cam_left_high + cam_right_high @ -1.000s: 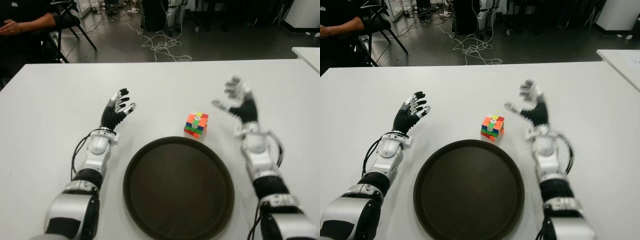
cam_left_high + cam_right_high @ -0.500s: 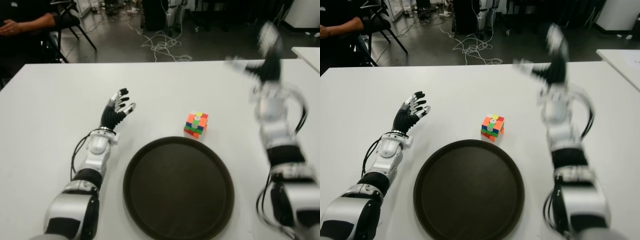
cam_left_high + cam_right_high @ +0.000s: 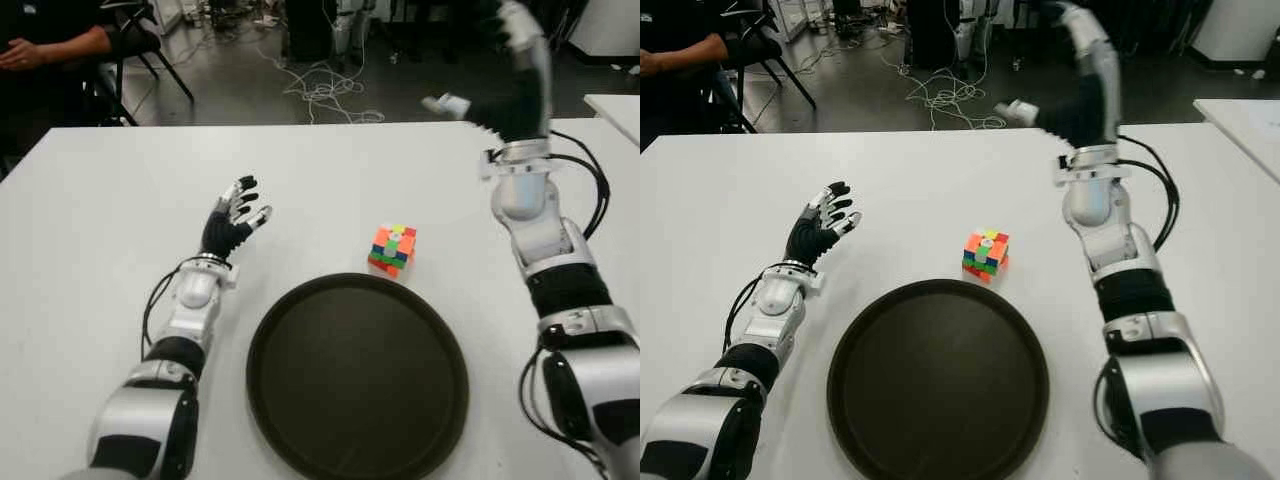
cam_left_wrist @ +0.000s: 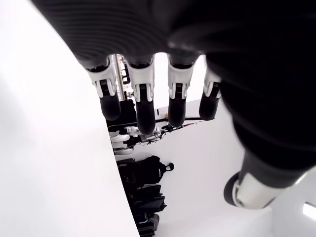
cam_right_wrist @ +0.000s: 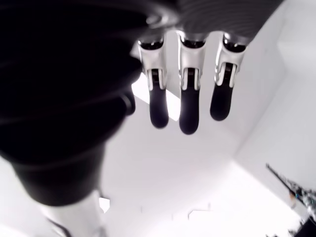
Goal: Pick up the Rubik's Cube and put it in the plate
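Your right hand [image 3: 515, 85]: raised far right, fingers wide, empty | left hand [image 3: 232, 222]: left, fingers spread | Rubik's Cube [image 3: 393, 249]: on table [image 3: 100, 210], touching the plate's [image 3: 357, 378] far rim

Bare table [image 3: 330, 180] surrounds the Rubik's Cube [image 3: 392, 249] except the plate [image 3: 357, 375] just beside.

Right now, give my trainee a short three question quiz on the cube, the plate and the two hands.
1. True or false: the cube lies inside the plate.
2. Which hand is raised high above the table? A left hand B right hand
3. Fill in: both hands hold ____.

Key: 1 false, it sits on the table just beyond the rim. 2 B. 3 nothing, fingers open.
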### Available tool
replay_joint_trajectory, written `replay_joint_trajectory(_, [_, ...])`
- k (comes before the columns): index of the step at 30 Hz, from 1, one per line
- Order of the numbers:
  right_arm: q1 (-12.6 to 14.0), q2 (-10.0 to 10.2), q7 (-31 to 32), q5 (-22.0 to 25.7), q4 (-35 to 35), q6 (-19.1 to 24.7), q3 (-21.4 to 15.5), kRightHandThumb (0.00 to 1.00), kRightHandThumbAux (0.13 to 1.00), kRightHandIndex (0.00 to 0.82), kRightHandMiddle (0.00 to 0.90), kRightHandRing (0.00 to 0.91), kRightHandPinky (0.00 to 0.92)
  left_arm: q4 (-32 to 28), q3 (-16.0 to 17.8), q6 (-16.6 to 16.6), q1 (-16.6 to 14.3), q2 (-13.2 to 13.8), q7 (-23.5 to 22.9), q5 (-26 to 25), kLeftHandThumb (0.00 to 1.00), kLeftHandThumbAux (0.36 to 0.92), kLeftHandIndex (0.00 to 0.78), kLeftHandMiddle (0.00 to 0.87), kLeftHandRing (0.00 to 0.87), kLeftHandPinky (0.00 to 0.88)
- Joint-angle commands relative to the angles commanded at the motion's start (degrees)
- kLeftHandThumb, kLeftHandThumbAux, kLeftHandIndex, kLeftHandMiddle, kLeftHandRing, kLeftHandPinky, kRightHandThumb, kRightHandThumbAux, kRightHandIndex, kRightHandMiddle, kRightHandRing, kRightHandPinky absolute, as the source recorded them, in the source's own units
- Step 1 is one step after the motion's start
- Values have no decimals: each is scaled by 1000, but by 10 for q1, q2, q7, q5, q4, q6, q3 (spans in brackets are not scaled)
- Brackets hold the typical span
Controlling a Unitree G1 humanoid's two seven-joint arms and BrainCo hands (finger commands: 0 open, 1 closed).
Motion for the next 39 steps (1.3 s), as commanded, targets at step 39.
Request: replay_joint_trajectory(39, [50, -150, 417, -55, -226, 163, 100, 0, 804, 205, 229, 213, 152, -3, -1, -1, 0, 0, -1, -2, 0, 734, 107, 132, 121, 115])
